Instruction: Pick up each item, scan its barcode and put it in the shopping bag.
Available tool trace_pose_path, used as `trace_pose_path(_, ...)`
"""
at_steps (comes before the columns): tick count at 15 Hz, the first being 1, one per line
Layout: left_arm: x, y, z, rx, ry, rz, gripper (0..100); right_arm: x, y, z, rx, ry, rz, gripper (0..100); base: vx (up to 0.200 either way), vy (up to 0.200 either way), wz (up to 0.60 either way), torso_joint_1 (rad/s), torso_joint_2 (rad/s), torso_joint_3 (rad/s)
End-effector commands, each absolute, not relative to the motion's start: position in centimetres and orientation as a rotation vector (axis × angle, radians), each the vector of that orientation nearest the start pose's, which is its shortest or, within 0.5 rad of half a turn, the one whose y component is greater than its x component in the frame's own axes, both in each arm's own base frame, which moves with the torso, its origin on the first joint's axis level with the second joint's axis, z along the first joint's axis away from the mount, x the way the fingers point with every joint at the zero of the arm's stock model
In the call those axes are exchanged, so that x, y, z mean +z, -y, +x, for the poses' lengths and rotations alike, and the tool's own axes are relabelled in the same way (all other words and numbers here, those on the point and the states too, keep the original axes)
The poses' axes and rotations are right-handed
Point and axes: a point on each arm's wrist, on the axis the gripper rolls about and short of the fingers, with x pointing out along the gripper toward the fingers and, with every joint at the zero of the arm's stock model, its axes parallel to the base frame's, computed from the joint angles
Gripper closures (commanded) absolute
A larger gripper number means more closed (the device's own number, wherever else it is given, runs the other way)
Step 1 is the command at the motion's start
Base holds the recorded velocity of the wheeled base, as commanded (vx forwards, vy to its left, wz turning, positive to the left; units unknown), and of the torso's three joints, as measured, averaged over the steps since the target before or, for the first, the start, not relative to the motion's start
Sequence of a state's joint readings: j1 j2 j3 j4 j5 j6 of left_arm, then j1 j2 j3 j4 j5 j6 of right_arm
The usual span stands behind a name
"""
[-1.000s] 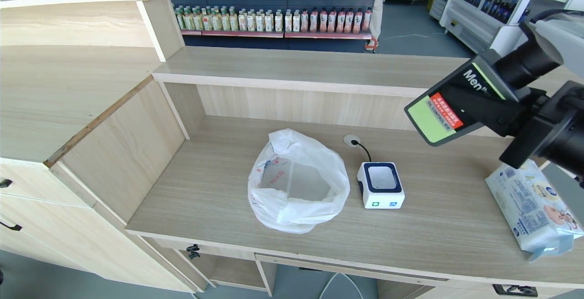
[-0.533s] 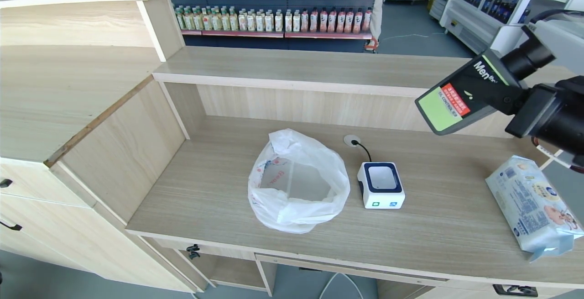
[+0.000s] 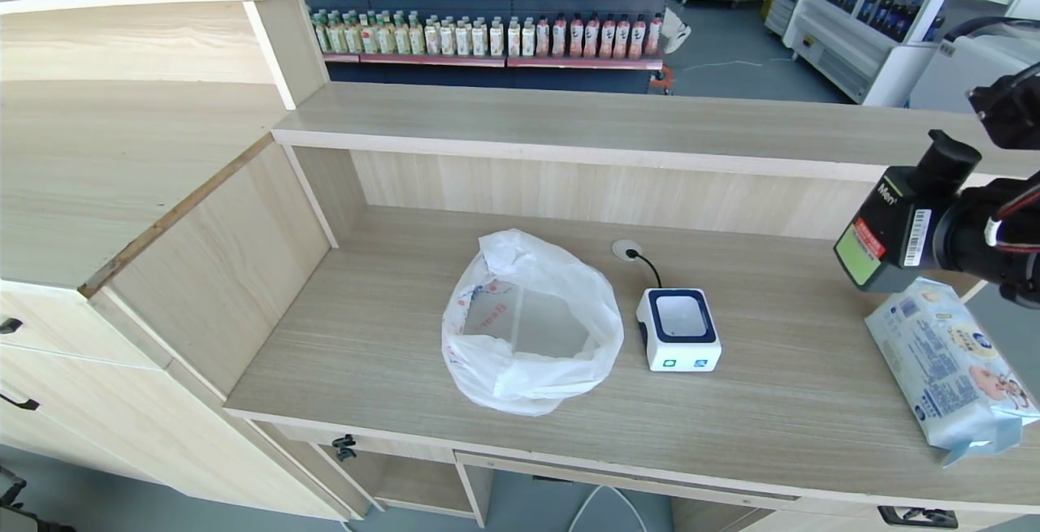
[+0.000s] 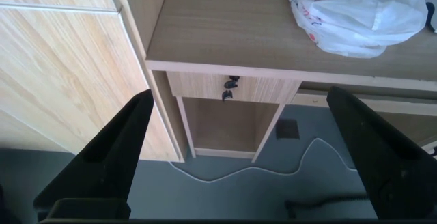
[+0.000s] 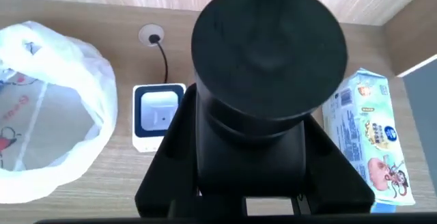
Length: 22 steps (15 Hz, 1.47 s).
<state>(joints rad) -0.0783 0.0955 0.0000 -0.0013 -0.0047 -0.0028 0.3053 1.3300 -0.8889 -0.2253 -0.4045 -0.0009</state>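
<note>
- Our right gripper (image 5: 246, 156) is clamped on a black plastic bottle with a round black cap and a green-and-red label (image 3: 887, 235), one finger pressed to each side of its body.
- We hold that bottle in the air over the right end of the light wooden counter (image 3: 780, 410), tilted with its cap towards the arm. It sits above the far end of the wipes pack, and a white barcode patch on its side faces the head camera.
- The bottle is well apart from the white box-shaped scanner with a dark blue frame (image 3: 679, 329), which stands on the counter, its black cable (image 3: 646, 266) running to a round port behind it.
- A white plastic shopping bag (image 3: 532, 325) stands just left of the scanner with its mouth open upward.
- A pale blue soft pack of wet wipes (image 3: 946, 365) lies flat near the counter's right edge.
- Our left gripper (image 4: 239, 162) is held in front of the counter, well above its top, over the grey floor, its two dark fingers spread wide and holding nothing.
</note>
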Motion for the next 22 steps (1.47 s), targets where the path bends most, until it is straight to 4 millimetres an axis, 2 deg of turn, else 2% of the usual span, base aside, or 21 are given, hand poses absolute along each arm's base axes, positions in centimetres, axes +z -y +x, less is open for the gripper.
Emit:
trace_pose_path(1,7.7,-0.1,-1.5,-0.083,-0.094,0.0,0,26.1,-5.4,21.2,-0.076,-0.225,-0.109,100,0.0,0.0,0.0,0.0,0.0,0.0)
trace_pose_path(2,7.7,-0.1,-1.5,-0.083,-0.095,0.0,0,26.1,-5.4,21.2,-0.072,-0.226,-0.11,100,0.0,0.0,0.0,0.0,0.0,0.0)
trace_pose_path(4,7.7,-0.1,-1.5,-0.083,-0.095,0.0,0,25.6,-4.0,20.8,0.053,-0.277,-0.127,100,0.0,0.0,0.0,0.0,0.0,0.0)
trace_pose_path(7,7.7,-0.1,-1.5,-0.083,-0.095,0.0,0,25.5,-3.4,20.8,0.099,-0.292,-0.141,100,0.0,0.0,0.0,0.0,0.0,0.0)
trace_pose_path(8,7.7,-0.1,-1.5,-0.083,-0.095,0.0,0,25.5,-3.2,20.9,0.148,-0.286,-0.129,100,0.0,0.0,0.6,0.002,0.0,0.002)
trace_pose_path(14,7.7,-0.1,-1.5,-0.083,-0.094,0.0,0,25.3,-3.3,21.2,0.178,-0.284,-0.124,100,0.0,0.0,0.6,0.005,0.0,0.001)
trace_pose_path(18,7.7,-0.1,-1.5,-0.083,-0.094,0.0,0,22.4,-0.8,21.9,0.335,-0.381,-0.054,100,0.0,0.0,0.0,0.0,0.0,0.0)
trace_pose_path(20,7.7,-0.1,-1.5,-0.083,-0.094,0.0,0,20.8,0.1,23.1,0.332,-0.448,-0.02,100,0.0,0.0,0.0,0.0,0.0,0.0)
trace_pose_path(22,7.7,-0.1,-1.5,-0.083,-0.095,0.0,0,20.1,1.4,24.4,0.321,-0.455,0.023,100,0.0,0.0,0.0,0.0,0.0,0.0)
